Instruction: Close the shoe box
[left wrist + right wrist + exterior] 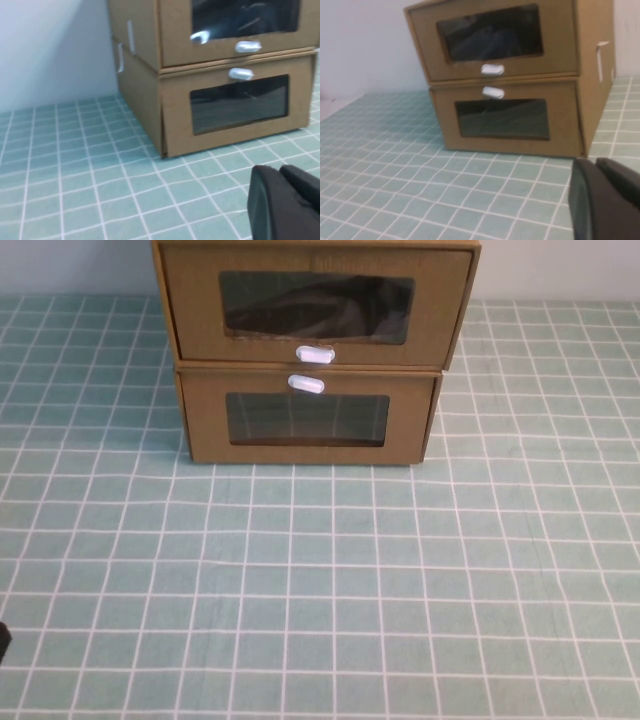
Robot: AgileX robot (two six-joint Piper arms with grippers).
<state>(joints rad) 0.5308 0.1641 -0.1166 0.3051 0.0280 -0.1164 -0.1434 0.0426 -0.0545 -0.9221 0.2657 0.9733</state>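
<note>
The shoe box is the upper of two stacked brown cardboard boxes at the table's far middle. It has a dark window with a white pull tab below it. Its drawer front stands slightly forward of the box under it. It also shows in the left wrist view and the right wrist view. My left gripper is shut and empty, low over the table, well in front of the boxes to their left. My right gripper is shut and empty, in front of them to their right.
The lower cardboard box has its white tab above its window and looks pushed in. A green tiled cloth covers the table. A pale wall stands behind the boxes. A black bit of the left arm shows at the view's left edge.
</note>
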